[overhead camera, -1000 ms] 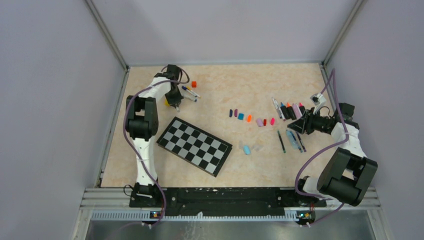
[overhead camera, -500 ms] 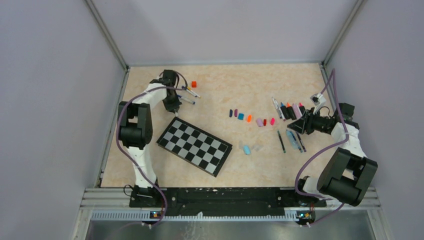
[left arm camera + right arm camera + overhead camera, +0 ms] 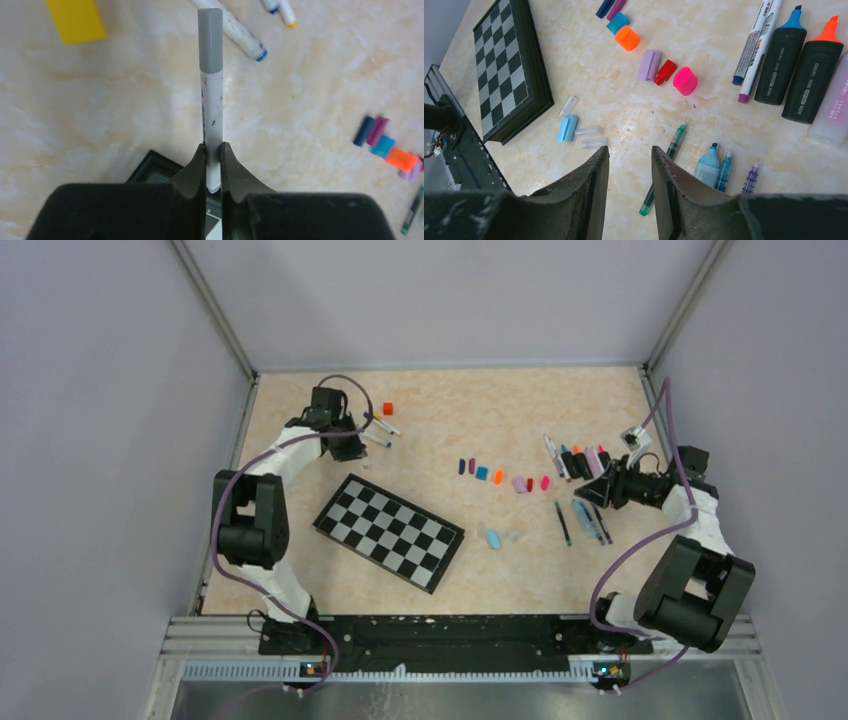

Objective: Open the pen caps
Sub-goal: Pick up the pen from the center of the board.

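Surrounding pen (image 3: 212,107) with grey cap (image 3: 209,40), yellow block (image 3: 76,20), loose markers (image 3: 239,34), chessboard (image 3: 389,531)

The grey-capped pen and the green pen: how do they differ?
The grey-capped pen is clamped in the left gripper; the green pen lies loose on the table. The grey-capped pen has a white barrel and its cap on; the green pen shows a bare tip. Both are slim.

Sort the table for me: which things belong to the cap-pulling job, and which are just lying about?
Job: grey-capped pen, clamped in the left gripper; loose caps in a row; uncapped highlighters.
Lying about: chessboard; yellow block; orange-red cube.
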Controlling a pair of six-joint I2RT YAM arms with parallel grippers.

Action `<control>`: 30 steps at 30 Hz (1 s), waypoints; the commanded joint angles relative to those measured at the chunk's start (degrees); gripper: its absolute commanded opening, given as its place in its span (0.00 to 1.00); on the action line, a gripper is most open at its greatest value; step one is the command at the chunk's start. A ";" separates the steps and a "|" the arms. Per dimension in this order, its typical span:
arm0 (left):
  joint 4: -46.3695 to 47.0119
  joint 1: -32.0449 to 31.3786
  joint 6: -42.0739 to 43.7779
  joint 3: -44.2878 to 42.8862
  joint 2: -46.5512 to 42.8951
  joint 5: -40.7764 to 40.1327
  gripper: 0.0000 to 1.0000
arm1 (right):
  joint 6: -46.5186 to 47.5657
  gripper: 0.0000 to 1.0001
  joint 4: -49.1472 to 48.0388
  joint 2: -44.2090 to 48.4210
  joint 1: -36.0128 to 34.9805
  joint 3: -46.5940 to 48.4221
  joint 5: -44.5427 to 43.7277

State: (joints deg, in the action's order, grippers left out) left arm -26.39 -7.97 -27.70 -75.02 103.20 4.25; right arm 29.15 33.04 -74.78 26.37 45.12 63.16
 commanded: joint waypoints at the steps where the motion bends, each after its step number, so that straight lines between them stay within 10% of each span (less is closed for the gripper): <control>1: 14.30 0.23 0.94 8.14 -8.67 12.68 0.00 | 2.11 0.36 -0.01 1.19 -0.30 1.64 2.70; 8: 38.70 -2.75 -3.07 21.94 -18.00 28.18 0.00 | 8.12 0.36 3.75 1.23 -2.70 1.82 7.06; 21: 59.00 -24.12 -6.21 25.18 -18.85 23.42 0.00 | 12.20 0.41 8.31 3.32 -19.24 8.92 11.58; 30: 61.11 -34.68 -6.23 21.56 -15.62 13.25 0.00 | -52.06 0.60 -41.43 6.36 -23.85 3.27 5.48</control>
State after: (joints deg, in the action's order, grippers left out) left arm 30.04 -39.88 -33.71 -49.93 86.37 23.00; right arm 7.40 17.19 -69.69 4.93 50.02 70.98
